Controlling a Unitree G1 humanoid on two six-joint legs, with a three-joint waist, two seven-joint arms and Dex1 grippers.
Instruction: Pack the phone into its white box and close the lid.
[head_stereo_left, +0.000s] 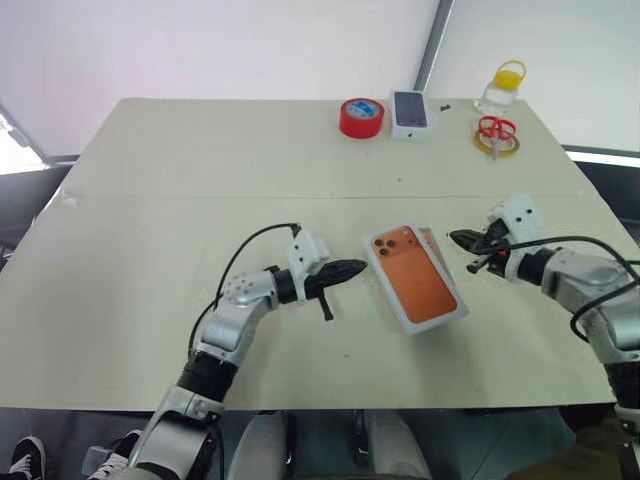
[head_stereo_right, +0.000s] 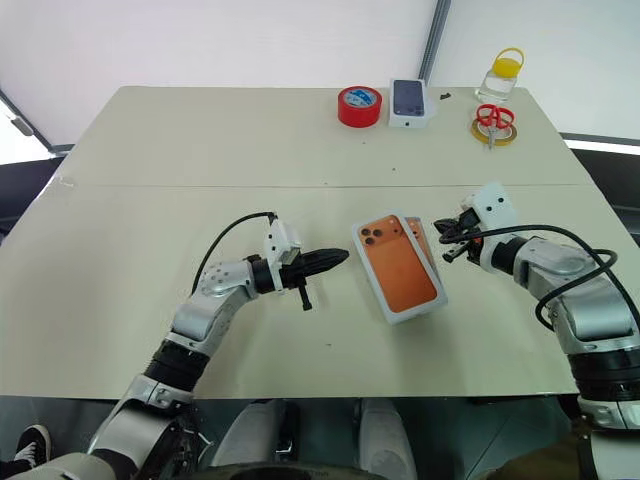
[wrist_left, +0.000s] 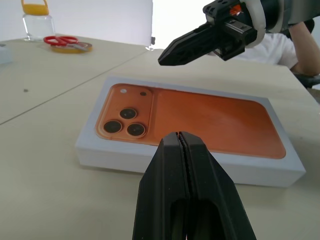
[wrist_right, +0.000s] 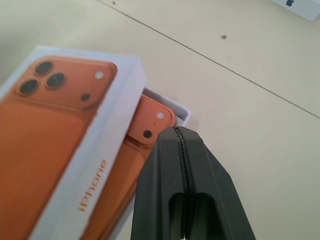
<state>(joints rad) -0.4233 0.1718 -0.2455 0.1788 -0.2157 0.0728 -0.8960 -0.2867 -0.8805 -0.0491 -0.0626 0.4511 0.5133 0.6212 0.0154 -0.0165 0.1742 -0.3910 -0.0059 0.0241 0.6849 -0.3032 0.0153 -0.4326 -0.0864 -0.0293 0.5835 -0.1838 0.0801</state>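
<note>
The lid (head_stereo_left: 415, 278), white with an orange phone picture printed on top, lies askew on the table's middle. It partly covers the white box (wrist_right: 172, 103). The orange phone (wrist_right: 145, 122) lies in that box and shows as a strip along the lid's right side, its camera corner uncovered. My left gripper (head_stereo_left: 360, 267) is shut and empty. It points level at the lid's left edge, a short gap away. My right gripper (head_stereo_left: 458, 238) is also shut and empty, just right of the box's far corner and aimed at it.
At the table's far edge stand a red tape roll (head_stereo_left: 361, 117), a small box with a dark phone picture (head_stereo_left: 410, 112), red scissors on a yellow ring (head_stereo_left: 496, 135) and a yellow-capped bottle (head_stereo_left: 503, 85). A person in white (wrist_left: 280, 47) sits behind the right arm.
</note>
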